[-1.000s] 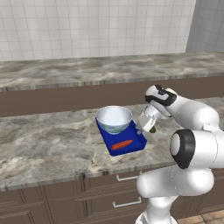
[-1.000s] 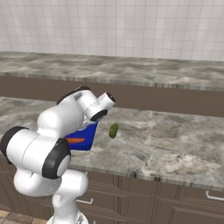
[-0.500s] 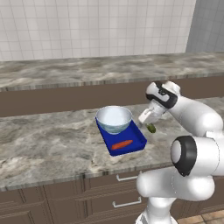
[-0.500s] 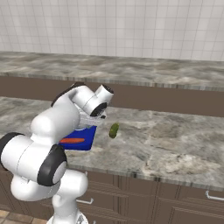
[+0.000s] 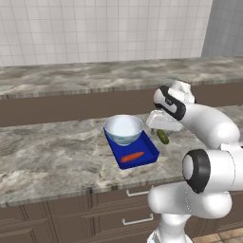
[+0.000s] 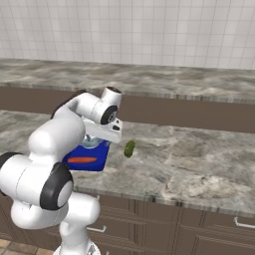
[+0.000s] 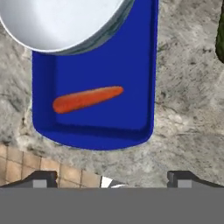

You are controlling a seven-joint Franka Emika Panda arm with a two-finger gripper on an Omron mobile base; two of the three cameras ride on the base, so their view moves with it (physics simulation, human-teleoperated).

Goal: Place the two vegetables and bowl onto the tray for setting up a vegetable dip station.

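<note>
We saw our arm (image 5: 209, 124) rise from the base, bend at the elbow and reach forward and left, the wrist turned downward. Our gripper (image 7: 112, 177) hung with its jaws spread wide and nothing between them; in the hand view, its two dark fingertips (image 7: 41, 178) stood far apart at the bottom.
</note>
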